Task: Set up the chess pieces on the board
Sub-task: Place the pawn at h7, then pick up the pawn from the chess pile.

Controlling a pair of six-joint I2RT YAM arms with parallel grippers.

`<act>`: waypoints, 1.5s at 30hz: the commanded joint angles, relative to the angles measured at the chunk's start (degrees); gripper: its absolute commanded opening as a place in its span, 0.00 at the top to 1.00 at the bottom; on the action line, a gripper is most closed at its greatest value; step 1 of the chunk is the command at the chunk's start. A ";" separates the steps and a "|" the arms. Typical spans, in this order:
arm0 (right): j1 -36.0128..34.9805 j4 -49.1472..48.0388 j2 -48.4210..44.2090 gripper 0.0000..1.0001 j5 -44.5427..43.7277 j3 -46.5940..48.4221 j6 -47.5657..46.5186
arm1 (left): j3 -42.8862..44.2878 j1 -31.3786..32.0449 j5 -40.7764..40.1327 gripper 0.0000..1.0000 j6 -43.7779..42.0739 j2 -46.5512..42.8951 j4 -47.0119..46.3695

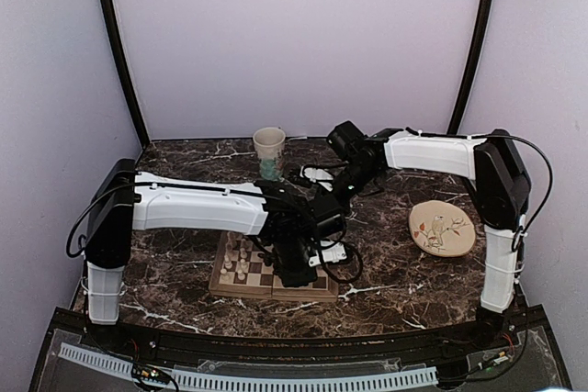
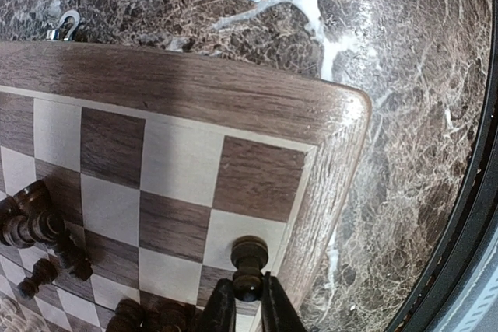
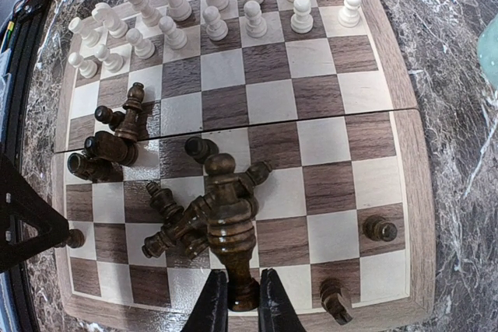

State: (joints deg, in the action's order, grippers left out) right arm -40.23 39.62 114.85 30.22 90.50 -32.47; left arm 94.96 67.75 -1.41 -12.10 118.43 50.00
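Dark piece (image 3: pixel 228 223) in right gripper (image 3: pixel 243 291), head seemingly toward white pieces (image 3: pixel 253 17)

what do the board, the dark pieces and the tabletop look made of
Board: wood, matte, grain showing along its border. Dark pieces: probably stained wood with glossy varnish, given the highlights. Tabletop: polished marble or a marble-look surface, dark brown with white veins.

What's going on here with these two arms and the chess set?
A chess game is being laid out on the board. The cream pieces already stand in two rows along one edge. The dark pieces mostly lie toppled mid-board. The right gripper pinches a tall dark piece; the left gripper is releasing a dark pawn near a corner.
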 commanded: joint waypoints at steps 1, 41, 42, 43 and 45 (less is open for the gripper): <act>-0.38 -0.36 0.82 0.96 1.11 -0.41 -0.17 | 1.18 0.26 0.05 0.84 -0.35 0.75 1.43; -0.32 4.56 -4.75 0.96 11.32 3.66 0.49 | -43.50 -23.14 21.06 0.41 27.72 -32.96 -66.86; -0.37 4.51 -4.79 0.96 11.30 3.55 0.48 | -43.50 -23.40 21.81 0.41 28.32 -32.33 -67.33; -0.38 4.50 -4.74 0.96 11.27 3.42 0.55 | -43.31 -23.63 22.42 0.41 28.63 -31.57 -67.69; -0.34 4.42 -4.64 0.96 11.39 3.35 0.55 | -42.76 -24.00 23.28 0.43 29.27 -30.34 -67.90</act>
State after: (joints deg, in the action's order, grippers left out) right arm -40.34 43.44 111.53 40.47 93.12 -32.32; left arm 50.78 44.56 18.17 13.93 87.44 -14.13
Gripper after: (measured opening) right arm 0.103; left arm 0.587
